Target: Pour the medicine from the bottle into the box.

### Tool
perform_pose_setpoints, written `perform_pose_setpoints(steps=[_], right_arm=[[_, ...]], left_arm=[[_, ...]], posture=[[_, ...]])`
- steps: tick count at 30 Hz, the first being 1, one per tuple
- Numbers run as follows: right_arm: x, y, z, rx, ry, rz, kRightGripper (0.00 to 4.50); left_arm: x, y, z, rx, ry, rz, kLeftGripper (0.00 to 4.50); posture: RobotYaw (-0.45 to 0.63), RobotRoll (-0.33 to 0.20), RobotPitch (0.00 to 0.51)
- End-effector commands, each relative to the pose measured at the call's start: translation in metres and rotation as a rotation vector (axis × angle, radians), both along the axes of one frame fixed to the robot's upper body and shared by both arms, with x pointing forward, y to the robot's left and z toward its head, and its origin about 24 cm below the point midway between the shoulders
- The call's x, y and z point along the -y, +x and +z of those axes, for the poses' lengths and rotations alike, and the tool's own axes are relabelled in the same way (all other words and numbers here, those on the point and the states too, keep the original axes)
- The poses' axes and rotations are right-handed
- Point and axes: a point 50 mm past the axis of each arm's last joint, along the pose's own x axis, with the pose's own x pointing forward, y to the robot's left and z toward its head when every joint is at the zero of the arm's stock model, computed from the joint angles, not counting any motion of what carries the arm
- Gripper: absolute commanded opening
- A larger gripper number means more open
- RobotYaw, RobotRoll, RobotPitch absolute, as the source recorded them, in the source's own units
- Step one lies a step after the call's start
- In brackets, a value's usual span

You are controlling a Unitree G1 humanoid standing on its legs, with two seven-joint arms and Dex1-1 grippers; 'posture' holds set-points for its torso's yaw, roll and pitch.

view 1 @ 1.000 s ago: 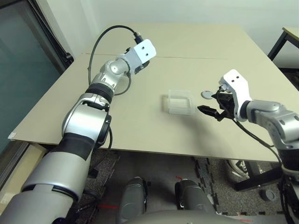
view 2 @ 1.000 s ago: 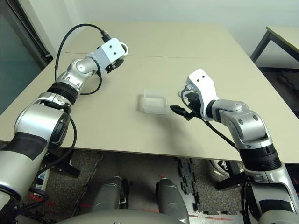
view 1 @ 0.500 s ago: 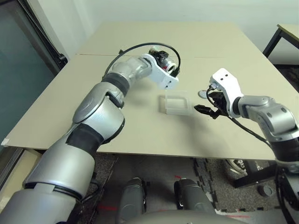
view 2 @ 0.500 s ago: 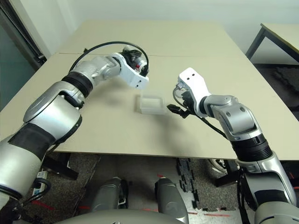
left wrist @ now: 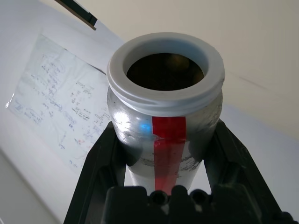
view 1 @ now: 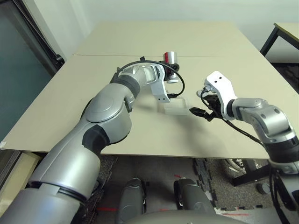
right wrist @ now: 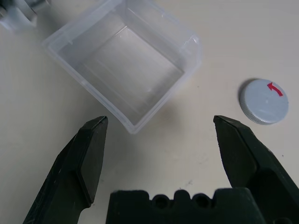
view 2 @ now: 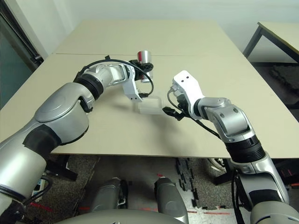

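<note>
Beige table (view 1: 93,84): our left gripper (left wrist: 163,154) is clamped on the uncapped bottle (view 1: 171,58), mouth tipped down toward us, just behind and above the box (right wrist: 124,70). Tip further to pour. Right gripper (right wrist: 161,161) gapes empty beside the box.

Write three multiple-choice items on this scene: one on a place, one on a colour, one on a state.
1. Where does the loose cap lie?
A. on the table beside the box
B. inside the box
C. on the bottle

2. What colour is the bottle's stripe?
A. blue
B. red
C. green

3. How do the right gripper's jaws stand?
A. shut on the cap
B. shut on the box
C. open, holding nothing

Key: 1 A, the cap lies on the tabletop outside the box; 2 B, a red band runs down the label; 3 C, the jaws stand spread over bare table.
</note>
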Motion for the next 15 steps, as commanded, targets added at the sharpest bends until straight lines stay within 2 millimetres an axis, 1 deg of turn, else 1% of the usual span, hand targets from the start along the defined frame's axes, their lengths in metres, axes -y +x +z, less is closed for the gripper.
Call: perform_pose_setpoints(steps=[1, 6, 8, 10, 12, 13, 15], right_arm=[[0.000, 0.001, 0.003, 0.007, 0.000, -0.004, 4.50], [-0.001, 0.002, 0.003, 0.008, -0.001, -0.002, 4.50], [-0.002, 0.002, 0.003, 0.009, 0.004, 0.000, 4.50], [-0.003, 0.003, 0.004, 0.011, 0.010, -0.004, 4.50], [-0.002, 0.003, 0.004, 0.012, 0.012, -0.006, 4.50], [-0.002, 0.003, 0.004, 0.011, 0.012, -0.004, 4.50], [-0.001, 0.002, 0.004, 0.011, 0.012, 0.002, 4.50]], left_arm=[[-0.004, 0.002, -0.001, 0.010, -0.011, 0.027, 2.46], [-0.007, 0.000, -0.007, 0.029, 0.062, -0.033, 2.46], [-0.007, -0.001, -0.009, -0.050, -0.052, 0.014, 2.46], [-0.010, 0.001, -0.003, -0.237, -0.374, 0.170, 2.46], [-0.015, 0.004, 0.011, -0.394, -0.654, 0.269, 2.46], [-0.021, 0.009, 0.022, -0.488, -0.867, 0.347, 2.46], [-0.033, 0.014, 0.033, -0.641, -1.148, 0.437, 2.46]], posture=[[-0.14, 0.000, 0.061], [-0.13, 0.000, 0.061], [-0.13, 0.000, 0.060], [-0.13, 0.000, 0.061], [-0.13, 0.000, 0.060], [-0.13, 0.000, 0.061], [-0.12, 0.000, 0.061]])
